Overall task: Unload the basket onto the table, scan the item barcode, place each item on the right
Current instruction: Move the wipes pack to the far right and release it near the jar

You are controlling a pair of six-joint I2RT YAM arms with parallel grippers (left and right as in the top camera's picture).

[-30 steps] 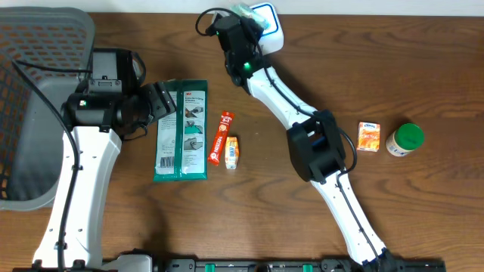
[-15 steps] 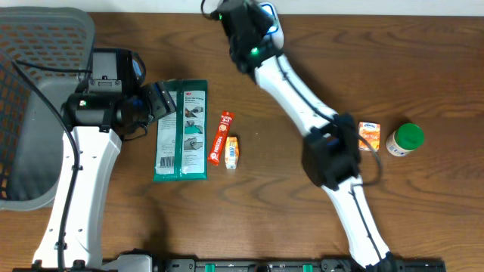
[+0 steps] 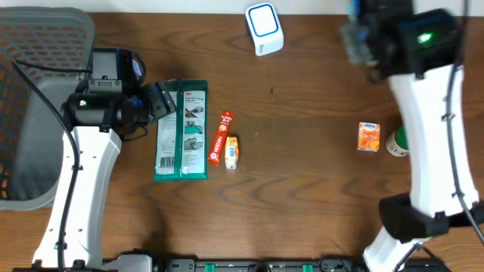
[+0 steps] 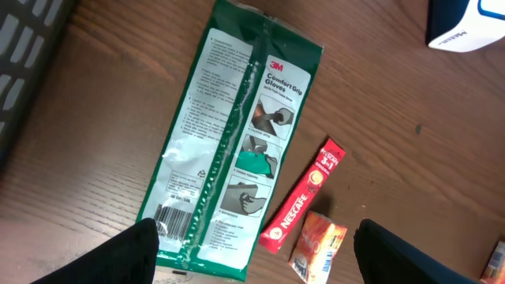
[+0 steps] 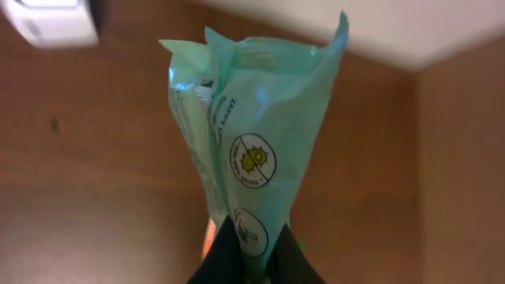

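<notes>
**Right tool pinching green packet, left tool open over glove pack**

Right tool [image 5: 246, 254] is closed on the bottom edge of a pale green packet [image 5: 252, 134]. The packet stands straight up out of the fingertips, creased down the middle, with 2 round printed icons facing the wrist camera. From overhead this tool is blurred, up at the far right end of the bench [image 3: 302, 189], and the packet cannot be made out there. The white and blue scanner [image 3: 264, 28] sits on the bench well off to the side of the right tool, not touching it. In the wrist view it shows only as a white corner at top left, beyond the packet.

Left tool [image 3: 162, 100] has its jaws spread wide with nothing between them. It hangs over the top edge of a green 3M glove pack [image 4: 237, 142] lying flat, printed side up. The barcode [image 4: 172, 221] is close to 1 finger. Past the pack lie a red Nescafe stick [image 4: 304, 197] and, just beside it, a small orange sachet [image 4: 317, 246]. A grey basket [image 3: 30, 98] sits behind the left arm.

Below the right tool are an orange carton [image 3: 368, 137] and a green-lidded jar [image 3: 398, 141], which is partly hidden by the arm.
</notes>
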